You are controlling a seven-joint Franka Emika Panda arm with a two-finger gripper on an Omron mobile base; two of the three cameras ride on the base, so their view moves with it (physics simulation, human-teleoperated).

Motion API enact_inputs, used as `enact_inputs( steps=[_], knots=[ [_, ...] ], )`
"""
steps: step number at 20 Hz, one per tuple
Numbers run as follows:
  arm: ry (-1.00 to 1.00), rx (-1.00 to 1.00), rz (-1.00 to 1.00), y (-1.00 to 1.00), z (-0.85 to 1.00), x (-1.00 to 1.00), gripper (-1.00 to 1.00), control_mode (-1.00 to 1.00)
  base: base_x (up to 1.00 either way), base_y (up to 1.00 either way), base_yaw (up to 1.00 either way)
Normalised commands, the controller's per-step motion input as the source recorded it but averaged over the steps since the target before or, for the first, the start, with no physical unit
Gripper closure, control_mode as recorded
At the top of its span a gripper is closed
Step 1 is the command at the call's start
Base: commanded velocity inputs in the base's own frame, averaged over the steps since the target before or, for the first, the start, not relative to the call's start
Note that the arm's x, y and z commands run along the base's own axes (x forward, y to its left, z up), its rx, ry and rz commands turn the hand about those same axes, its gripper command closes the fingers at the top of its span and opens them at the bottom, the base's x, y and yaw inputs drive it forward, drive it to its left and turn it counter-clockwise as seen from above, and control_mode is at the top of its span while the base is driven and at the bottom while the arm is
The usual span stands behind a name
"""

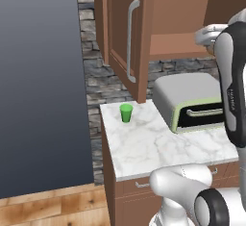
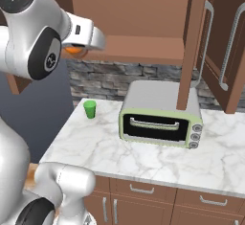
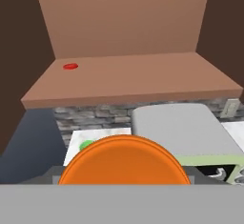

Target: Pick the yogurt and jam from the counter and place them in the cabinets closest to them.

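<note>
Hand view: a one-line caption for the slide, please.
Orange-lidded item in the gripper faces the open cabinet shelf, a small red object at its left.

A kitchen: marble counter (image 2: 143,157), toaster oven (image 2: 160,116), wooden wall cabinets (image 1: 158,23), stone backsplash (image 2: 105,78).

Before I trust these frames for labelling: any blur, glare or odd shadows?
Left base view: sharp, flat rendered light, no glare on the marble counter. Right base view: soft shade under the toaster oven and inside the cabinet. Hand view: the orange lid looms large and close; the shelf behind stays crisp.
</note>
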Motion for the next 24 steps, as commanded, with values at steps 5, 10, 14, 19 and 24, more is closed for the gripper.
enact_inputs(
  steps=[5, 10, 14, 19, 24],
  knots=[
    [0.01, -0.01, 0.0, 0.04, 0.05, 0.3, 1.0, -1.0, 0.0, 0.0, 0.0],
    [0.0, 0.0, 0.0, 0.0, 0.0, 0.26, 1.0, -1.0, 0.0, 0.0, 0.0],
    [0.0, 0.0, 0.01, 0.0, -0.04, 0.34, 1.0, -1.0, 0.0, 0.0, 0.0],
    [0.02, -0.03, 0.03, 0.0, -0.17, 0.42, 1.0, -1.0, 0.0, 0.0, 0.0],
    [0.06, -0.07, 0.04, 0.01, -0.21, 0.52, 1.0, -1.0, 0.0, 0.0, 0.0]
  ],
)
